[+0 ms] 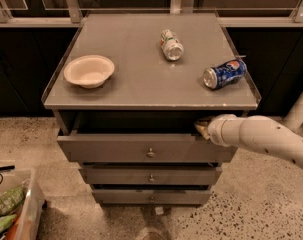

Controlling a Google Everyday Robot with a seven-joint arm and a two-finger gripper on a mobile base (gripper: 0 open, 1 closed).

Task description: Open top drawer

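The top drawer [121, 149] is the widest of three grey drawers under a grey cabinet top, with a small round knob [150, 153] at its centre. It stands pulled out a short way, with a dark gap above its front. My gripper [201, 128] reaches in from the right on a white arm [261, 136] and sits at the drawer's upper right edge, inside the gap under the cabinet top. Its tip is visible just left of the wrist.
On the cabinet top [141, 79] lie a white bowl [89, 70], a silver can [171, 45] on its side and a blue can [224, 74] on its side near the right edge. Two narrower drawers [151, 176] sit below. A bin with packets [11, 209] stands at lower left.
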